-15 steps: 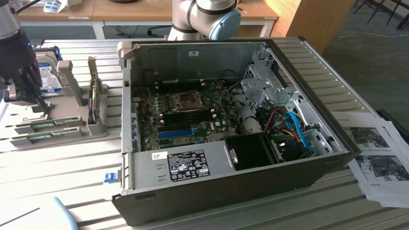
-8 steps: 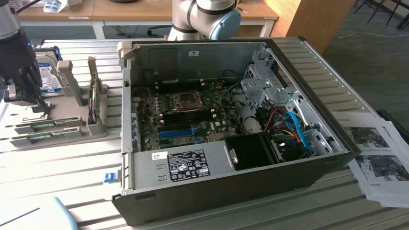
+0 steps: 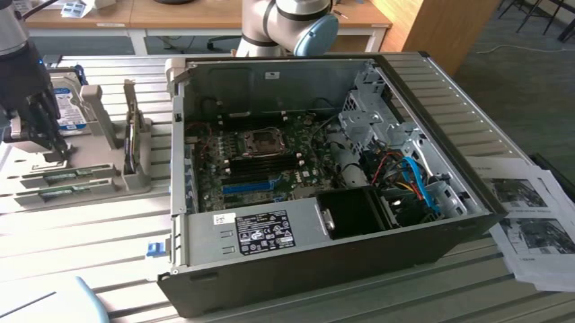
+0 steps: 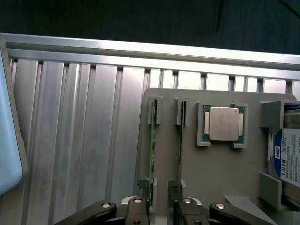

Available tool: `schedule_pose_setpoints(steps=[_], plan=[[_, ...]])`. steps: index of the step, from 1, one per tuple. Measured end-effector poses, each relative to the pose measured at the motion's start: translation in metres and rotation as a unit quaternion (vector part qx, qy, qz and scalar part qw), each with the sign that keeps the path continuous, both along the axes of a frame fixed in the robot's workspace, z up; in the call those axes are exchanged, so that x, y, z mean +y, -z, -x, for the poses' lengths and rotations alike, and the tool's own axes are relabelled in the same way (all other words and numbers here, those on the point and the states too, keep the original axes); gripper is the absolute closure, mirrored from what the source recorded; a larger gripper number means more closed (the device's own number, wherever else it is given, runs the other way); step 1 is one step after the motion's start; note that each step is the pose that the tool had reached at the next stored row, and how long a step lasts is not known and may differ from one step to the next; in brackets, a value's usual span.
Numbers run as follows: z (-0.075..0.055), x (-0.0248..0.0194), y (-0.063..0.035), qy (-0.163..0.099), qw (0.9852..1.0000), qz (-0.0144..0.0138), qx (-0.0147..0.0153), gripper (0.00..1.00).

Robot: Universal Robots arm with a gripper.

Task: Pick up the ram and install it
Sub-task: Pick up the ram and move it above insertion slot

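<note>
The ram (image 4: 152, 154), light, stiff yet fragile I think, stands on edge in the grey holder (image 4: 220, 178) at nine o'clock from the computer case (image 3: 314, 269), best pinched by its flat sides, with the open, empty hand (image 4: 161, 211) close over one end.

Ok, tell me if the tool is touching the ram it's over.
Cannot tell. In the wrist view the open tool flanks the end of the green ram in its holder, but finger and board edges merge there: neither gap nor contact shows plainly.
</note>
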State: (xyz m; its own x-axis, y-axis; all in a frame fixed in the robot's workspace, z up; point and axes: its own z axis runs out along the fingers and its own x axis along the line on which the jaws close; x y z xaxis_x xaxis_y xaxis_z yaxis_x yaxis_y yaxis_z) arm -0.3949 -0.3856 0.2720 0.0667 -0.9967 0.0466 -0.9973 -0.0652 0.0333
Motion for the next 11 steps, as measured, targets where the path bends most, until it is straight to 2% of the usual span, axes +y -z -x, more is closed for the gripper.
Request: schedule_pose_setpoints(steps=[11], plan=[[0.0, 0.0, 0.0116, 0.0, 1.0, 0.0001, 0.0002, 0.71]])
